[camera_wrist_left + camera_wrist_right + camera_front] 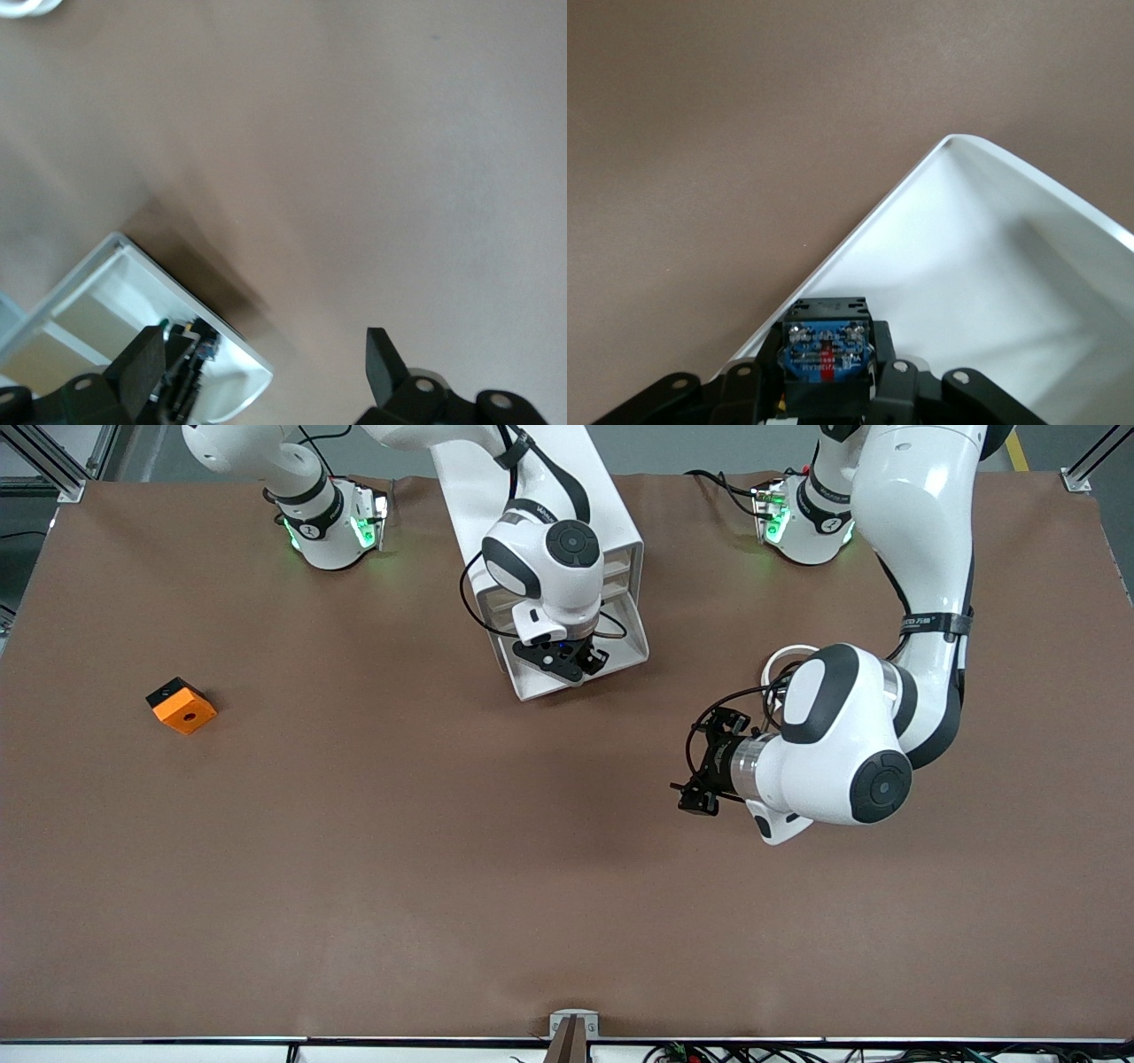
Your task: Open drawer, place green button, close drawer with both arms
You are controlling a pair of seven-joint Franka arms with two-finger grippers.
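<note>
Brown table (443,850) fills the frame. Orange cube (182,705) sits alone at middle left. White cabinet (540,522) lies at top centre, its open drawer (620,657) stretching toward the frame's middle.

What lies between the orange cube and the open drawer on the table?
Nothing: in the front view only bare brown table separates the orange cube from the open drawer, where the right gripper holds the button.

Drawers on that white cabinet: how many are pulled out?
1. The lowest drawer is pulled out toward the front camera, under the right gripper, which holds the button over it. Others in the cabinet look shut, partly hidden by the arm.
</note>
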